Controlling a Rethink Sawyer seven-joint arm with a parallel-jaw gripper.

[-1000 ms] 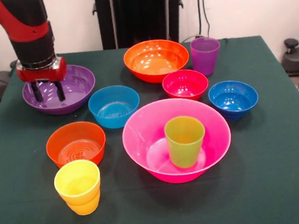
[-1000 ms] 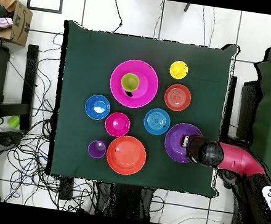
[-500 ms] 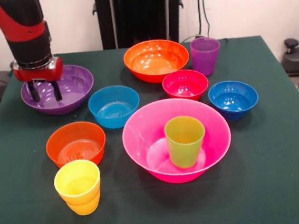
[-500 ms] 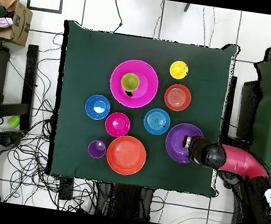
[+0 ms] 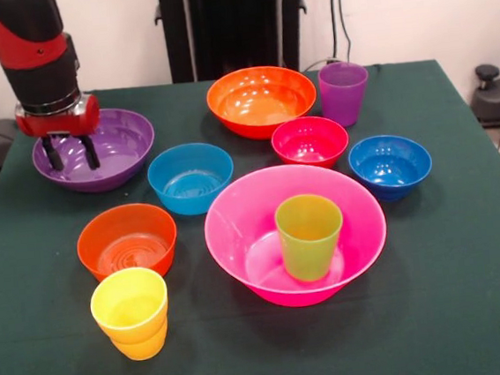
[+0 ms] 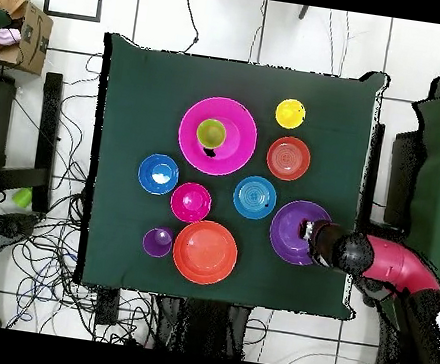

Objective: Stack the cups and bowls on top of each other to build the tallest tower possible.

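Observation:
My gripper (image 5: 70,153) is open, with both fingers down inside the big purple bowl (image 5: 126,139) at the table's far left; in the overhead view the arm covers that bowl's (image 6: 288,230) right side. The lime green cup (image 5: 309,233) stands upright inside the big pink bowl (image 5: 360,221). The yellow cup (image 5: 131,312) stands at the near left, next to the small orange bowl (image 5: 127,240). The light blue bowl (image 5: 191,177), red bowl (image 5: 310,141), dark blue bowl (image 5: 390,165), big orange bowl (image 5: 261,100) and purple cup (image 5: 344,92) stand apart on the cloth.
The dark green tablecloth (image 5: 455,292) covers the table. The black pedestal (image 5: 232,21) stands behind the far edge. Cables and a cardboard box (image 6: 22,36) lie on the floor around the table.
My gripper has shifted a little left in the front view, staying inside the big purple bowl. The bowl has slid slightly the same way. Nothing else has moved.

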